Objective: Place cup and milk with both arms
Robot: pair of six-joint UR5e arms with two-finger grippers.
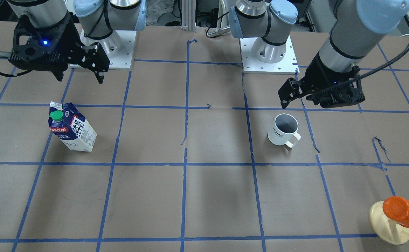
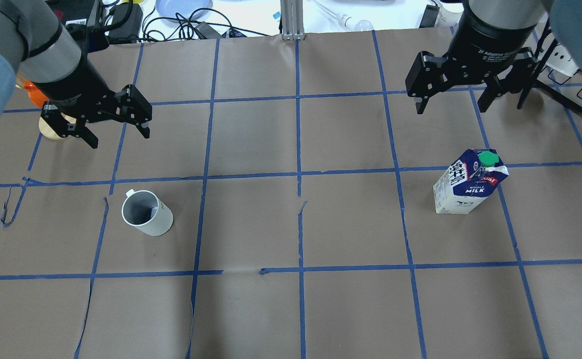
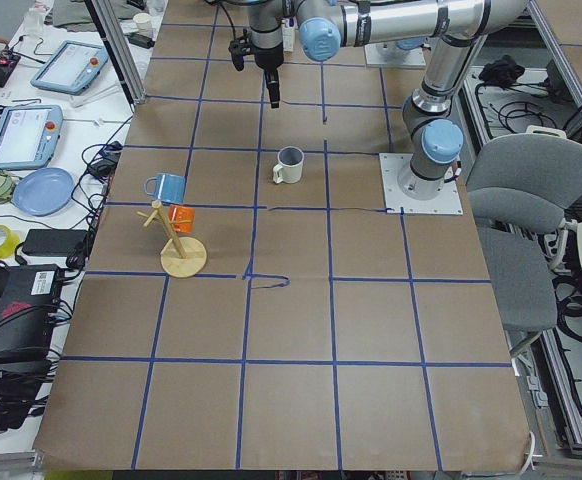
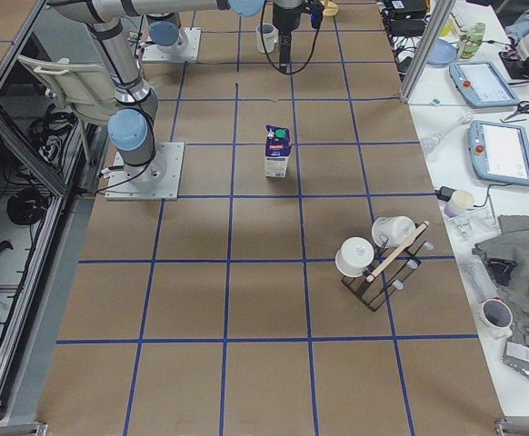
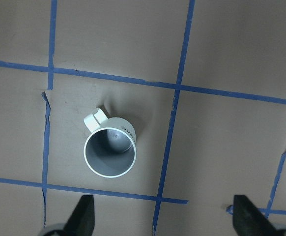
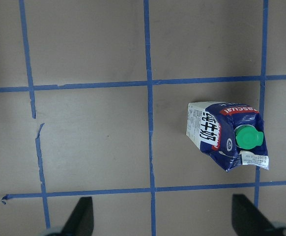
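The white cup (image 1: 283, 130) stands upright on the brown paper, also in the overhead view (image 2: 146, 213) and the left wrist view (image 5: 109, 151). My left gripper (image 2: 120, 138) is open and empty, hovering above the table just beyond the cup; it also shows in the front view (image 1: 299, 100). The blue and white milk carton (image 1: 72, 126) with a green cap stands upright, also in the overhead view (image 2: 468, 183) and the right wrist view (image 6: 225, 133). My right gripper (image 2: 451, 107) is open and empty, above and beyond the milk, apart from it.
A pale wooden stand with an orange cup (image 1: 402, 211) is near the left gripper's outer side, and a blue mug (image 3: 166, 186) hangs on it. A black rack with white mugs (image 4: 378, 259) stands at the table's right end. Blue tape lines (image 2: 298, 174) grid the paper.
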